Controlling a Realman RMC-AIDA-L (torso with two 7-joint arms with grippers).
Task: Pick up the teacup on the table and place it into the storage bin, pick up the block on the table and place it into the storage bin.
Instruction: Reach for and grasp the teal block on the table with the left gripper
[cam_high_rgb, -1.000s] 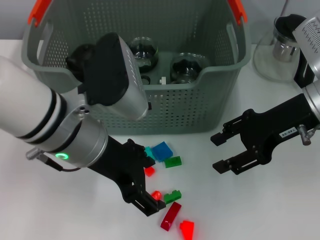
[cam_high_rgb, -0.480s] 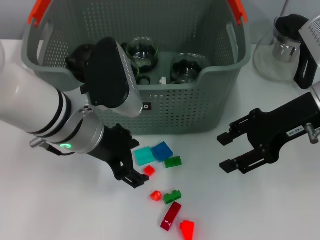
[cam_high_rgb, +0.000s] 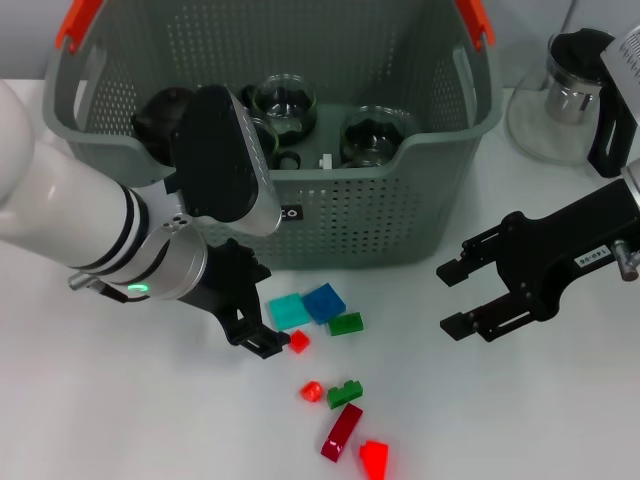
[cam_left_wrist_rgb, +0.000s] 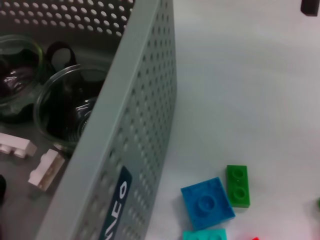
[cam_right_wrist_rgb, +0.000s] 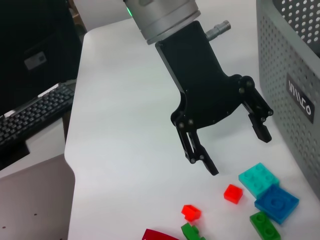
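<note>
The grey-green storage bin stands at the back of the white table, also seen in the left wrist view and the right wrist view. Glass teacups sit inside it. Loose blocks lie in front of the bin: teal, blue, green and small red. My left gripper hangs open and empty just left of the teal block. My right gripper is open, off to the right of the blocks.
More blocks lie nearer the front: red, green, dark red, red. A glass teapot stands at the back right. White blocks lie in the bin. A keyboard sits beyond the table edge.
My left gripper has moved down, back and left from among the front blocks toward the bin, still open and empty. The right gripper shifted slightly right.
</note>
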